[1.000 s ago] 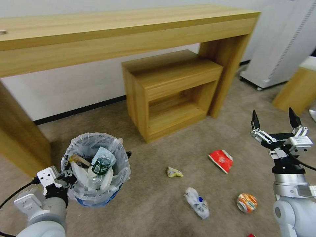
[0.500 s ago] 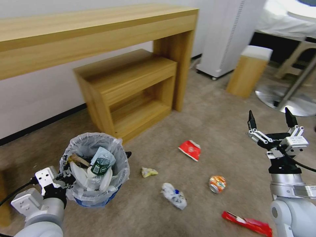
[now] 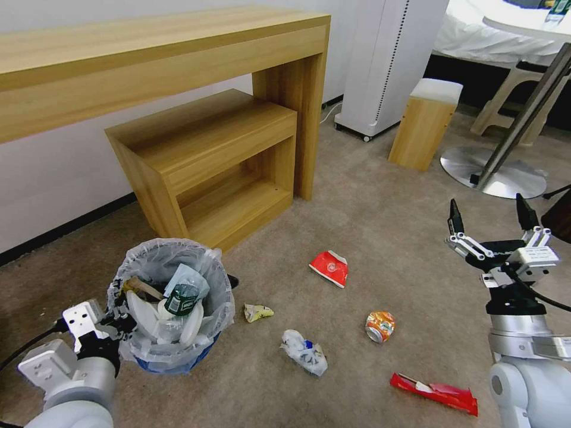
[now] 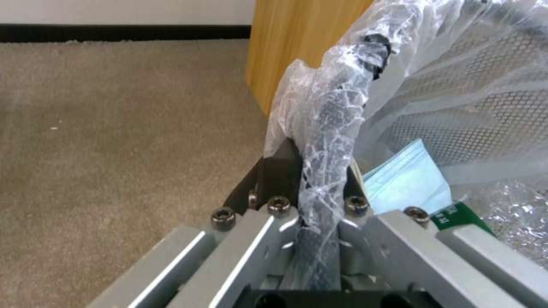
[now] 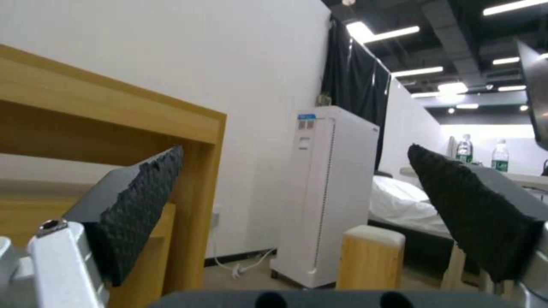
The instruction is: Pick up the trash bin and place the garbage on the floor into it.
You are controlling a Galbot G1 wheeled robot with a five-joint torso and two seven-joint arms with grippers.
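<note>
My left gripper (image 3: pixel 116 318) is shut on the rim of the trash bin (image 3: pixel 178 356), a small blue bin with a whitish bag liner (image 4: pixel 325 124), held at lower left. Inside lie white slippers (image 3: pixel 193 324), a green-labelled bottle (image 3: pixel 182 299), a wooden stick (image 3: pixel 140 286) and a pale-blue mask (image 4: pixel 405 179). On the beige floor (image 3: pixel 380 226) lie a red wrapper (image 3: pixel 330 267), an orange can (image 3: pixel 379 326), a crumpled blue-white plastic bag, a small yellowish scrap (image 3: pixel 257 312) and a long red wrapper (image 3: pixel 434 393). My right gripper (image 3: pixel 491 215) is open, raised at right with nothing between its pads (image 5: pixel 143 201).
A long wooden desk (image 3: pixel 178 59) with a low wooden shelf unit (image 3: pixel 202 160) under it stands along the wall. A white appliance (image 3: pixel 386 59), a small wooden stool (image 3: pixel 423 122) and a round table base (image 3: pixel 491 172) stand at the back right.
The whole view has swung to the right: the desk and shelf slid left, the stool, table base and long red wrapper came into view. Both arms keep their poses.
</note>
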